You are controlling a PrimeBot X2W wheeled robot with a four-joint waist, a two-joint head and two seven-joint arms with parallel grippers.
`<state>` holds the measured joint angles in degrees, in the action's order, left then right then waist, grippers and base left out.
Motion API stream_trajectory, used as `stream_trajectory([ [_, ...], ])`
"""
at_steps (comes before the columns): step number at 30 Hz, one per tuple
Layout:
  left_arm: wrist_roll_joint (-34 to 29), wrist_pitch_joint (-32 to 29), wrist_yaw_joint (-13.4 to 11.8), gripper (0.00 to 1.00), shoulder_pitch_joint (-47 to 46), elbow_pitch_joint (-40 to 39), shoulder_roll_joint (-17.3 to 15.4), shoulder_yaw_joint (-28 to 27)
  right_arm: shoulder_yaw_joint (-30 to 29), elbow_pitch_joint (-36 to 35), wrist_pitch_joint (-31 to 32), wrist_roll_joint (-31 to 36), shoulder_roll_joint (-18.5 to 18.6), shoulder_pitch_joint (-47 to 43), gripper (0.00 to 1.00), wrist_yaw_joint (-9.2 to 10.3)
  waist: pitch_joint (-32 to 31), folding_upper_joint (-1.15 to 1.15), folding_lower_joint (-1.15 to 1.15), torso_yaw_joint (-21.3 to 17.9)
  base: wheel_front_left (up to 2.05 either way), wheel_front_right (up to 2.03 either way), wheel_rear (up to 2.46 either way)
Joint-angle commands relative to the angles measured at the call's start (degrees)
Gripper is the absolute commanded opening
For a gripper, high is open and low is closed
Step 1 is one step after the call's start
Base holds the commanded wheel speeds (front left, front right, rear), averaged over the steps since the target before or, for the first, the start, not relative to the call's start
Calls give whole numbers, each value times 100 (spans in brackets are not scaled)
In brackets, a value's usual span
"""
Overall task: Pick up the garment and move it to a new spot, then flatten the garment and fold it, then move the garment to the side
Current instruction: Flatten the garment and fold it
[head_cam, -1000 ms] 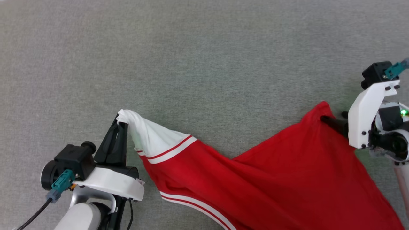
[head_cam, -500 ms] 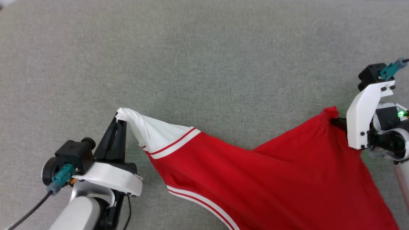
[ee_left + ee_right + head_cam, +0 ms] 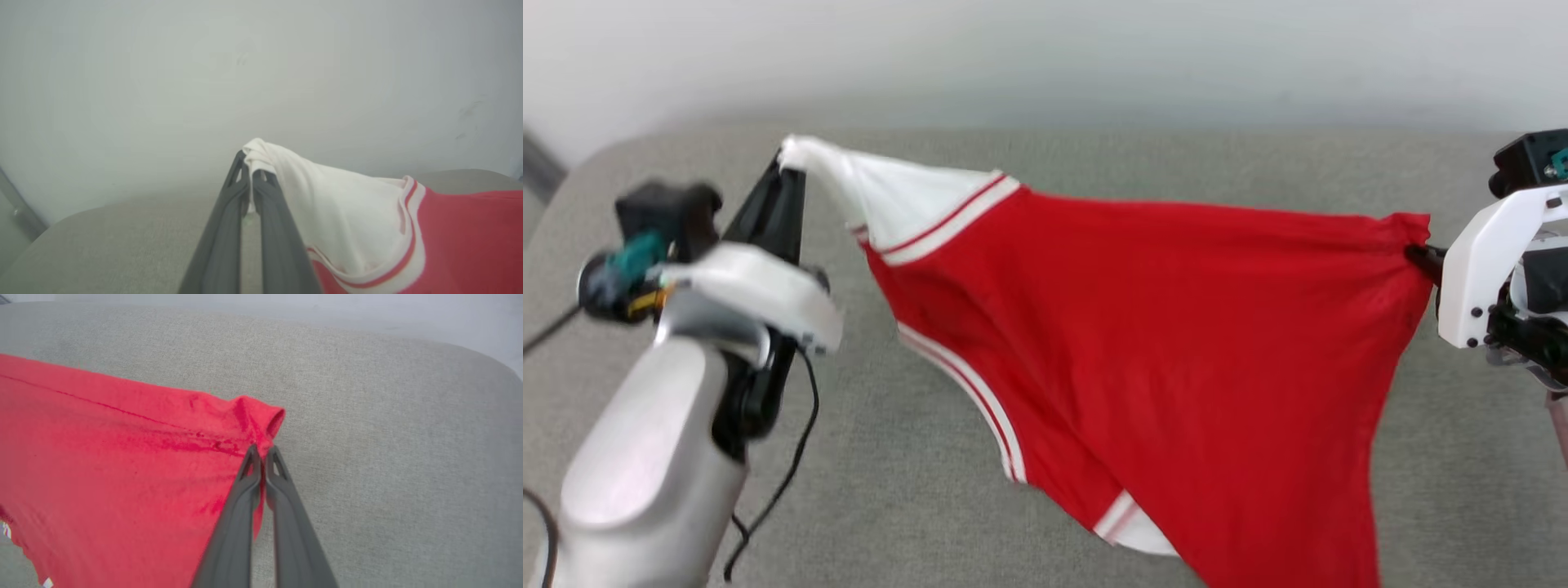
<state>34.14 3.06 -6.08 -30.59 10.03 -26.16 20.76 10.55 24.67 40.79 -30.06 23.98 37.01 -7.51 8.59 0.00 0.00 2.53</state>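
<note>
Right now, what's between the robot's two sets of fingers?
The red garment spans it, held by the left fingers and the right fingers, in the head view.

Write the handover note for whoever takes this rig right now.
The left gripper has its jaws shut on the tip of the white sleeve. The right gripper has its jaws shut on a bunched red corner. The garment hangs stretched between them above the grey fabric surface, its lower part drooping.
Done: picked up.
Left: lay it at a new spot, flatten, fold, move aside.
</note>
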Motion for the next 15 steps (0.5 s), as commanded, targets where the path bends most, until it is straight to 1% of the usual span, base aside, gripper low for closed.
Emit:
stream_trajectory([
  [1,-7,-33,48,0,-148,128,42,44,-25,68,-37,0,-36,99,0,4,-260,0,0,-105,0,0,0],
  [5,40,-174,283,0,-974,1017,153,83,-158,337,-227,132,-94,396,0,4,-491,0,0,-243,0,0,0],
  [9,34,-118,502,0,-1712,1792,240,94,-198,514,-463,302,-107,811,0,5,-544,0,0,-376,0,0,0],
  [11,110,-123,588,0,-2055,2110,306,43,-177,593,-491,348,-101,1056,0,5,-482,0,0,-435,0,0,0],
  [15,-58,-80,656,0,-2895,2527,228,56,-251,622,-637,443,-71,1682,0,5,-163,0,0,-519,0,0,0],
])
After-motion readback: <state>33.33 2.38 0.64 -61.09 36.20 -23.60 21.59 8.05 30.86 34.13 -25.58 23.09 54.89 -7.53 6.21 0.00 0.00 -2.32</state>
